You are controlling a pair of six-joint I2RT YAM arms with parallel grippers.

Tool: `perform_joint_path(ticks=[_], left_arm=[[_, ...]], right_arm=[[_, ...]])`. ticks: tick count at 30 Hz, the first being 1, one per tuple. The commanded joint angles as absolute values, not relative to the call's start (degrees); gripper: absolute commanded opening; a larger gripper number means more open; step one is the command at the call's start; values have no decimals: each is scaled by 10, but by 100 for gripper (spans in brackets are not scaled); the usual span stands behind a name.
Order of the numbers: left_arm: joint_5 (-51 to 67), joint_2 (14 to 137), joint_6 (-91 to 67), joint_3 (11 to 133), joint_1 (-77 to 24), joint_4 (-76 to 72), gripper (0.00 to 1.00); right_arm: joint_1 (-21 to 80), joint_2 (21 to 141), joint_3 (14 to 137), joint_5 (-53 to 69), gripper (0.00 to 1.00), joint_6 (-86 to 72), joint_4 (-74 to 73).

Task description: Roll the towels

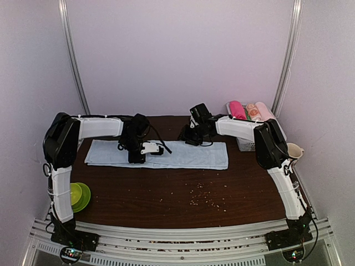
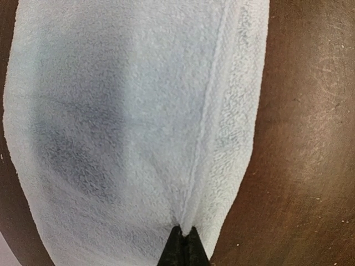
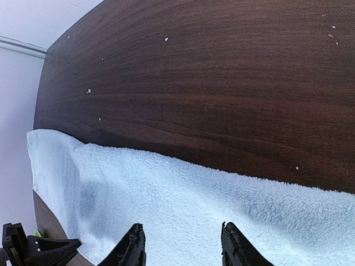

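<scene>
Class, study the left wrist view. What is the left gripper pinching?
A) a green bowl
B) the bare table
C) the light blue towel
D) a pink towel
C: the left gripper is shut and the light blue towel puckers into a crease at its tips.

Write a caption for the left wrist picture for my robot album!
Left gripper pinched shut on the light blue towel, puckering the cloth against the dark wooden table.

Pale blue towel (image 1: 188, 155) on dark brown wood-grain table (image 1: 166, 194).
</scene>
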State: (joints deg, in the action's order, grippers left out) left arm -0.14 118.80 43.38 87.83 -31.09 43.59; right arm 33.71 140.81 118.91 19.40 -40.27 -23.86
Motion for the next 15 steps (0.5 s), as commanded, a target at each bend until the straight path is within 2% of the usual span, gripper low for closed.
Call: perform_joint_path(ticks=[1, 10, 15], left_arm=[[14, 1178, 424, 892, -307, 468, 0], [18, 1191, 423, 911, -299, 486, 4], [18, 1199, 422, 922, -295, 492, 15]], right_arm=[[335, 1418, 1207, 188, 47, -396, -246], [335, 1418, 1206, 188, 47, -396, -248], [335, 1418, 1206, 188, 47, -395, -248]])
